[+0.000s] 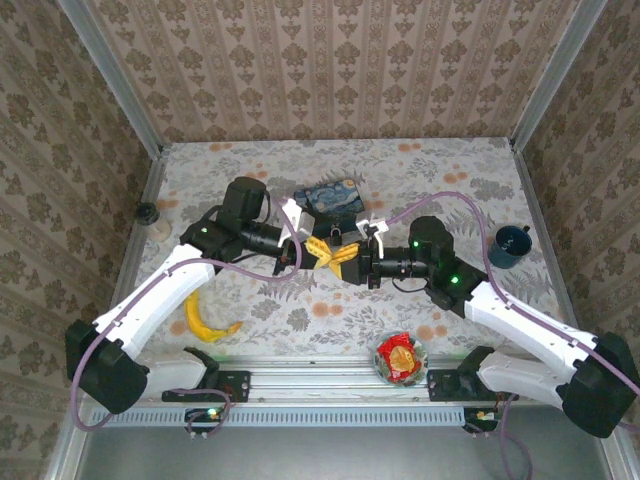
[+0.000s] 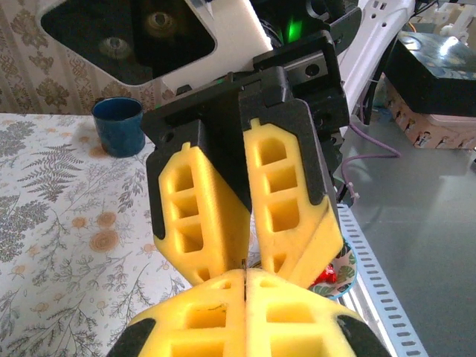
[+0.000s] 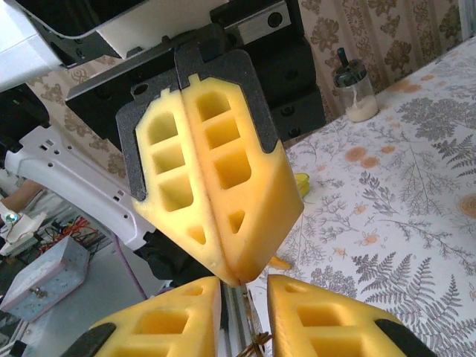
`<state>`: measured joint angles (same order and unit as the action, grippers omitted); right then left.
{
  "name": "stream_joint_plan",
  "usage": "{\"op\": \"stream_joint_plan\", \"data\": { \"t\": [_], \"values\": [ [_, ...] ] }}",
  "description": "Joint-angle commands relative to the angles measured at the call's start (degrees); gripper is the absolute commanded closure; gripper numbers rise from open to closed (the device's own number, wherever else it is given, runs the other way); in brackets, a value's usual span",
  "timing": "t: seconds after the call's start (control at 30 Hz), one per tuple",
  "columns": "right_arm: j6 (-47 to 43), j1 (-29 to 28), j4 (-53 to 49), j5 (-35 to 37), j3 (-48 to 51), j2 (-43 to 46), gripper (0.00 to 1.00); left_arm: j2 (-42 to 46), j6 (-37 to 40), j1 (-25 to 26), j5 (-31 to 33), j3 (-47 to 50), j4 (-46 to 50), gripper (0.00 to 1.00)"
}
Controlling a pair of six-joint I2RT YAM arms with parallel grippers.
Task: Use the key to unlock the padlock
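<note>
Padlock [image 1: 335, 233]: apparently the tiny dark item on the worktop [image 1: 250, 310], just in front of the blue painted tin [image 1: 335, 197] and just behind the point where the two pincers meet. It is too small for its keyhole to be made out.

Worktop: a floral-patterned surface enclosed by patterned walls.

Left arm [image 1: 165, 290] and right arm [image 1: 520, 320]: both reach inward, so that their yellow-padded ends face each other tip to tip near the centre.

Left pincer [image 1: 325, 251]: fingers [image 3: 178, 171] pressed together along a thin seam, fully closed. A thin dark sliver shows at its tip in the left wrist view; what it is cannot be told.

Right pincer [image 1: 340, 255]: fingers [image 3: 327, 320] stand slightly apart, with a narrow gap between them. The closed tip of the left pincer points into this gap. Whether anything is gripped cannot be told.

Banana [image 1: 205, 322]: lies near the left arm, at the front left.

Blue mug [image 1: 512, 245]: stands at the right edge, well apart from the tin.

Red packet [image 1: 400, 357]: at the front, beside the right arm.

Small jar [image 1: 148, 213]: at the far left edge.
</note>
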<state>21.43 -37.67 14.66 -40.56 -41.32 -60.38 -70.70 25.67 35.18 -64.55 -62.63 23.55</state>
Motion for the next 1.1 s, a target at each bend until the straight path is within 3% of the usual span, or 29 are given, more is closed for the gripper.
{"op": "stream_joint_plan", "data": {
  "t": [0.0, 1.07],
  "values": [
    [0.1, 0.5, -0.3, 0.9, -0.6, 1.7, 0.78, 1.6, -0.6, 0.2, -0.5, 0.7, -0.3, 1.0],
    [-0.2, 0.9, -1.4, -1.0, -1.4, -1.1, 0.8, 2.2, -3.7, -0.9, 2.0, 1.8, -4.9, 1.0]
  ]
}}
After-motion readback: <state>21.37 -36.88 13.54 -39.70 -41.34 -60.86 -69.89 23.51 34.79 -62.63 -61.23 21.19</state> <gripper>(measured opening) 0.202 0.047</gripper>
